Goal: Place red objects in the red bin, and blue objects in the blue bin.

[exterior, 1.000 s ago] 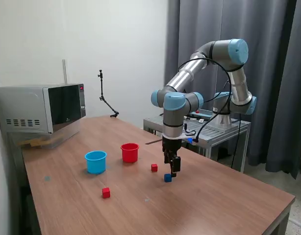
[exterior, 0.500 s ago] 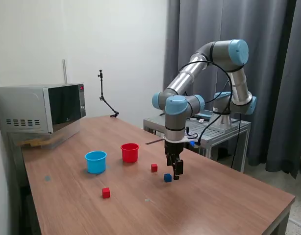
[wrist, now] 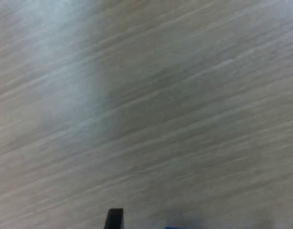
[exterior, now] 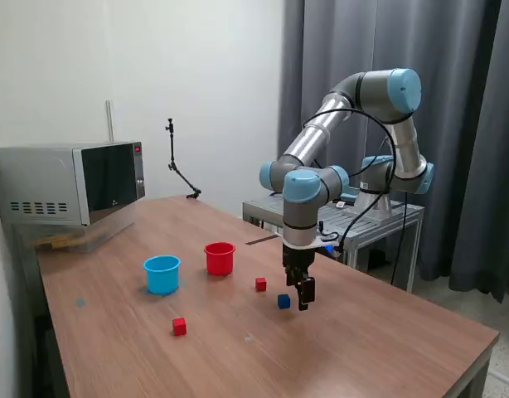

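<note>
Gripper (exterior: 302, 300) has shifted off the blue cube (exterior: 283, 301) toward the exterior view's right, fingers spread and empty; grasp pending.

wooden table (exterior: 379, 332), microwave (exterior: 68, 182), blue bin (exterior: 162, 274), red bin (exterior: 219, 258), three cubes

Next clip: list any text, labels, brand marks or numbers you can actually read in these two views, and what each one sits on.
No text can be read in either view.
Microwave: a small red lit spot near its control panel, too small to read as digits.
Arm above the gripper: no legible marking.
Red cup, blue cup: plain, no labels.
Wrist view: blurred wood grain of the table, with the fingertips and a sliver of the blue cube at the bottom edge.
</note>
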You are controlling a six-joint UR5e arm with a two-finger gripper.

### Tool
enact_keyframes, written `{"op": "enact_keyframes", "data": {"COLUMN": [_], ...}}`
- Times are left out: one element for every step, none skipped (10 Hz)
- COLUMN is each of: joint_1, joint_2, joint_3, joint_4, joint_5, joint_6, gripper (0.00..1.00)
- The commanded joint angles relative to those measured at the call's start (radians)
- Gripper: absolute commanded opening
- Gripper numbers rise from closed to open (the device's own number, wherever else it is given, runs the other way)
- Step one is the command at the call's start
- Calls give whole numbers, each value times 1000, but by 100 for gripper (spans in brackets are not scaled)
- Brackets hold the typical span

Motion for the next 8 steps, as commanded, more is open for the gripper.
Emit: {"op": "enact_keyframes", "data": {"joint_1": [1,-2,-7,-8,-10,-15,-22,-22], "joint_2": [-1,-1,-2,-2,-2,-2,-2,-2], "joint_3": [0,2,2,2,2,3,2,2], "joint_4": [1,-5,-46,-86,-92,-95,-129,-140], "joint_5": [0,-6,-9,-28,-37,-34,-29,-22], "joint_6": [-1,-1,-2,-1,4,14,14,16], "gripper": [100,100,100,100,100,100,100,100]}}
